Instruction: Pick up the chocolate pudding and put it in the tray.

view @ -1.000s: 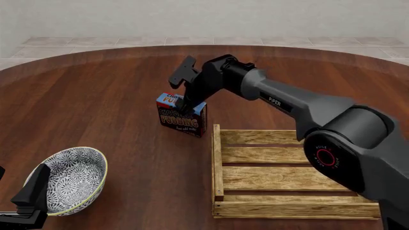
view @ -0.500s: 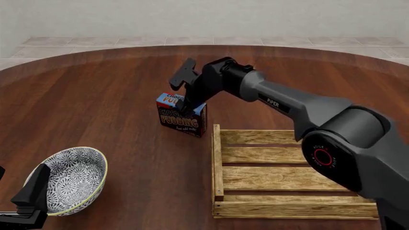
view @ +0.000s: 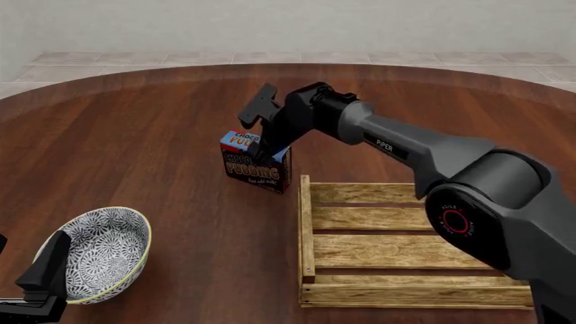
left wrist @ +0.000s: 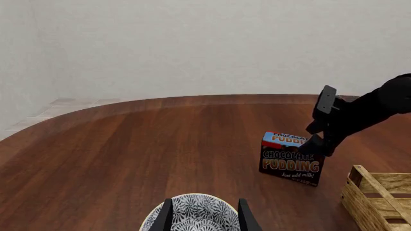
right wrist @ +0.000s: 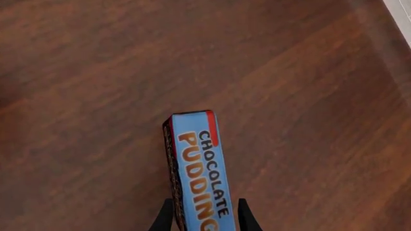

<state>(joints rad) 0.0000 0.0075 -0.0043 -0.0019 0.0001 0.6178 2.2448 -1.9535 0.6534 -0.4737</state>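
One tray point(view: 419, 251) is seen whole only in the front view, lying on the wooden table point(view: 135, 135) near the right gripper point(view: 263, 150), on its robot side; the left wrist view catches just one corner. One patterned bowl point(view: 101, 251) is recorded directly ahead of the left gripper point(left wrist: 204, 219), whose fingers stand apart with nothing between them. One chocolate pudding point(view: 256, 164) stands upright on the table, just outside the tray's far left corner. Only the right wrist view shows the carton's blue top lying between the right gripper's fingertips; whether they press it cannot be told. Bare tabletop is noted beyond and left of the carton.
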